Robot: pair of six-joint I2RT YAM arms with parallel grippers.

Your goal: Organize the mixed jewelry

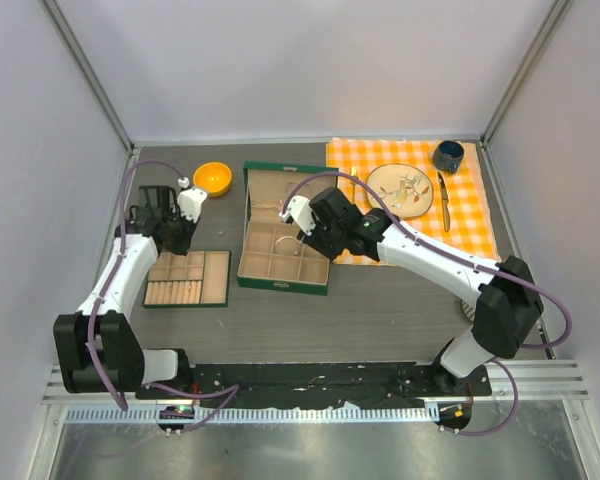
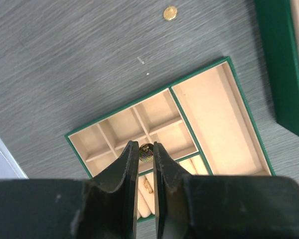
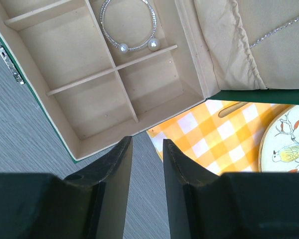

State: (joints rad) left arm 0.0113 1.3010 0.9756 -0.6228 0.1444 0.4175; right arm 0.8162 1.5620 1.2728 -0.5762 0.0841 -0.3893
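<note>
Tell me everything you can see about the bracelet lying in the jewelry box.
The bracelet is a thin, round, silver-looking band with a sparkly, studded surface, ending in two small white pearl-like beads. It lies flat on the beige lining of one compartment of the open green jewelry box, with the beads close against a divider. The right wrist picture's top edge cuts off its far side. Only the lining appears to touch it.
</note>
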